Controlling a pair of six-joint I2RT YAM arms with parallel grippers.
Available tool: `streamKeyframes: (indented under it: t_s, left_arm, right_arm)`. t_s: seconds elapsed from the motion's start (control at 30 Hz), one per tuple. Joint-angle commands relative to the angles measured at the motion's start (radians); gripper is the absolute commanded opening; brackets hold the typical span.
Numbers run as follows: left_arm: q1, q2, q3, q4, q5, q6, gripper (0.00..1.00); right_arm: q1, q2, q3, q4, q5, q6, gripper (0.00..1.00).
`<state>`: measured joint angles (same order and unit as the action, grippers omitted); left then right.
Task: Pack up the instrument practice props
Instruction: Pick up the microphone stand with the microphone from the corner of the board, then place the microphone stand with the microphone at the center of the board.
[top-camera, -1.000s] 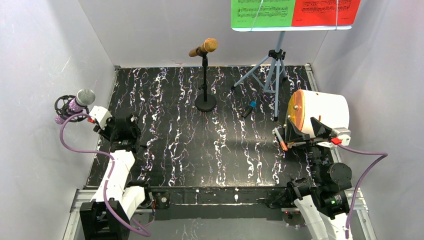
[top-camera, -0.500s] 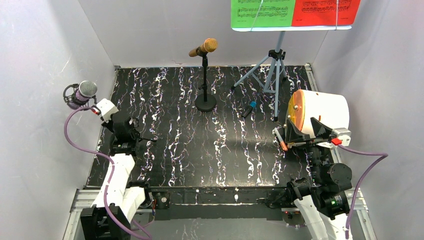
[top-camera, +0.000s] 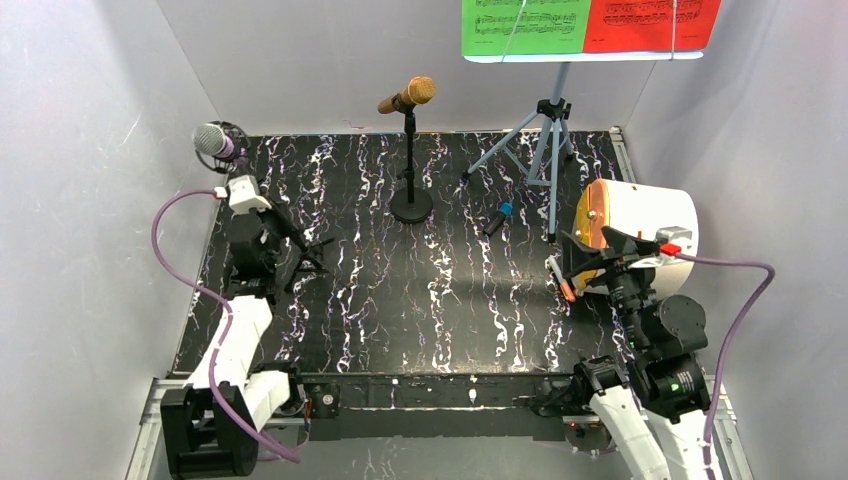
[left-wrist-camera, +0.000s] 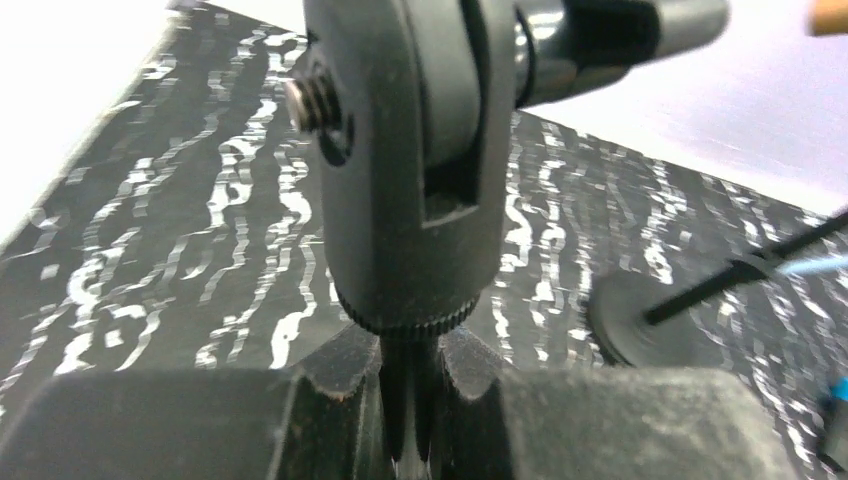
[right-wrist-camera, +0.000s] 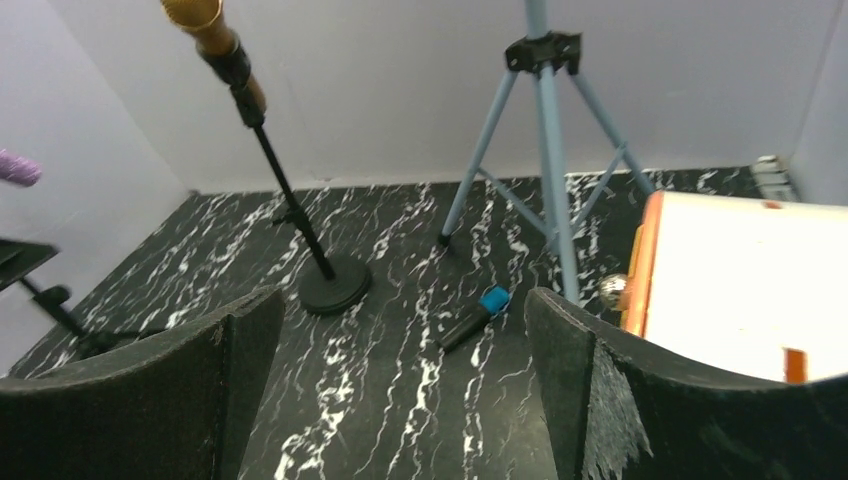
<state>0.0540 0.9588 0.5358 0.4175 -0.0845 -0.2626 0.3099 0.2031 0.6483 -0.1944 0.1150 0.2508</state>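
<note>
My left gripper (top-camera: 262, 262) is shut on the thin rod (left-wrist-camera: 408, 400) of a black mic mount. It holds the mount tilted above the table's left side, with the purple glitter microphone (top-camera: 213, 140) at its top and the mount's small legs (top-camera: 305, 258) by the gripper. The mount's clip (left-wrist-camera: 410, 170) fills the left wrist view. The gold microphone (top-camera: 408, 96) sits on a round-based black mount (top-camera: 411, 208) at the back centre. The pale blue tripod (top-camera: 548, 140) carries green (top-camera: 522, 27) and red (top-camera: 652, 22) score sheets. My right gripper (top-camera: 580, 265) is open and empty; it also shows in the right wrist view (right-wrist-camera: 400, 400).
A white box with an orange lid (top-camera: 640, 225) lies on its side at the right, behind my right gripper. A small black stick with a blue tip (top-camera: 497, 218) lies between the gold microphone's base and the tripod. Grey walls close in three sides.
My left arm has swung the purple microphone and its mount from the far left wall inward and toward the back. My right wrist has turned slightly.
</note>
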Motion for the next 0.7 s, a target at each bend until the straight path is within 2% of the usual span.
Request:
streamKeyframes:
  t_s: [0.0,0.2,0.4,0.67]
  left_arm:
    - [-0.095,0.028,0.003,0.242,0.168,-0.086,0.0]
    - [-0.348,0.064,-0.001,0.297,0.047,0.047,0.0]
    - [-0.469,0.064,-0.097,0.473,0.011,0.05,0.0]
    - [-0.602,0.037,-0.152,0.565,-0.01,0.088,0.0]
  right_arm:
    - [0.008,0.077,0.06,-0.028,-0.108,0.087,0.99]
    - [0.008,0.134,0.056,-0.011,-0.261,0.157,0.99]
    - [0.007,0.233,0.028,0.058,-0.456,0.236,0.99]
    - [0.013,0.427,-0.018,0.262,-0.705,0.405,0.99]
